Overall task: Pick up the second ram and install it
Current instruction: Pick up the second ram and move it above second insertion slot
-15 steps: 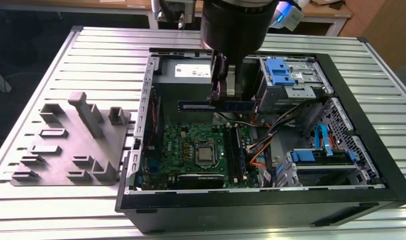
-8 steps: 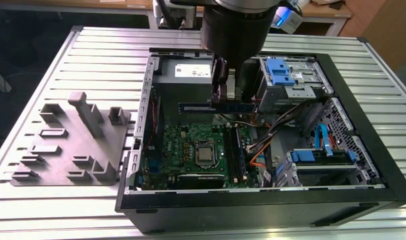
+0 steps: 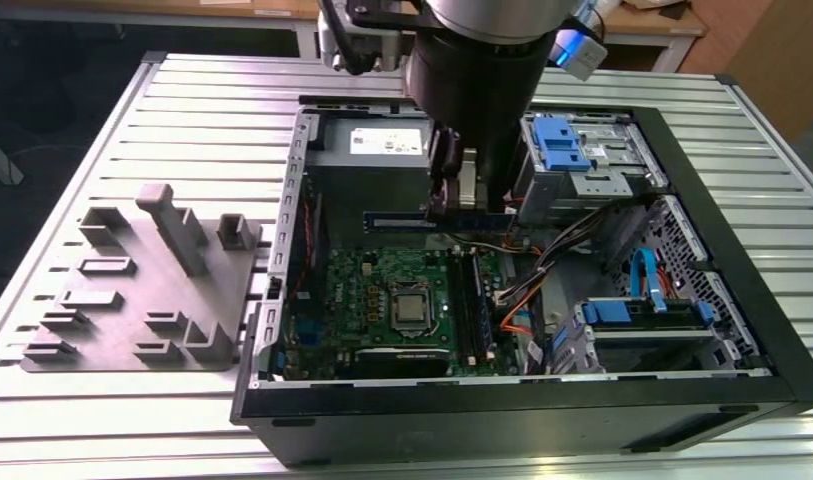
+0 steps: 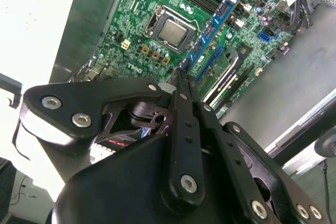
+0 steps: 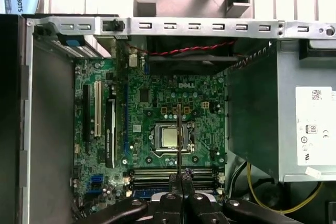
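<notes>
The second ram (image 3: 399, 218) is a long, narrow, bluish stick. My gripper (image 3: 446, 208) is shut on it and holds it level inside the open computer case, above the back part of the green motherboard (image 3: 366, 290). In the second wrist view the ram (image 4: 212, 27) sticks out from my shut gripper (image 4: 184, 74) over the board, beside the processor (image 4: 173, 32). The first wrist view has the ram (image 5: 179, 140) edge-on as a thin line rising from my gripper (image 5: 181, 179), which is over the black memory slots (image 5: 157, 174).
The black case (image 3: 726, 250) stands on a slatted metal table. A power supply (image 3: 366, 150), blue drive cages (image 3: 566, 140) and loose cables (image 3: 540, 290) crowd the case around the arm. A grey fixture plate (image 3: 139, 290) with blocks lies at the exterior view's left.
</notes>
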Motion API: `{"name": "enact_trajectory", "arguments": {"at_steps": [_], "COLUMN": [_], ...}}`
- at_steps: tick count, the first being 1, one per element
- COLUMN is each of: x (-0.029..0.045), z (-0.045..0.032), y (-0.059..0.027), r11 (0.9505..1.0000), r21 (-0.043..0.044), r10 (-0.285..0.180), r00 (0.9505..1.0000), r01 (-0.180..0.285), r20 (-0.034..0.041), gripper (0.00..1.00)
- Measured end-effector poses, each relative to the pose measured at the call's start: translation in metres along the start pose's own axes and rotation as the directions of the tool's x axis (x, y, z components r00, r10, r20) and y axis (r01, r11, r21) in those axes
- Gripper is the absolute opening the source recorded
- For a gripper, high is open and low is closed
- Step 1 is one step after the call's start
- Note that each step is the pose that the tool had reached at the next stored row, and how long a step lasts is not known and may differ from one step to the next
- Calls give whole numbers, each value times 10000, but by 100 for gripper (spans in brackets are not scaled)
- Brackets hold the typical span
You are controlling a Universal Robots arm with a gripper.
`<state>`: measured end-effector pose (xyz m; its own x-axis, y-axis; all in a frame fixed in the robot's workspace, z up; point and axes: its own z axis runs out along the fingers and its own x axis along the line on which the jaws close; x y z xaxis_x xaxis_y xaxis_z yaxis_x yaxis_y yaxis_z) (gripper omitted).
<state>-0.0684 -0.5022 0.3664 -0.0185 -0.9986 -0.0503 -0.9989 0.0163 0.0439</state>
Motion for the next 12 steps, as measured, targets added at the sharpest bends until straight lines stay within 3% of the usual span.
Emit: {"name": "enact_trajectory", "arguments": {"at_steps": [12], "x": [5], "z": [157], "y": [-47], "r11": [10000], "r21": [-1], "r10": [-4], "r00": [10000], "r01": [4], "r20": [83], "gripper": [8]}}
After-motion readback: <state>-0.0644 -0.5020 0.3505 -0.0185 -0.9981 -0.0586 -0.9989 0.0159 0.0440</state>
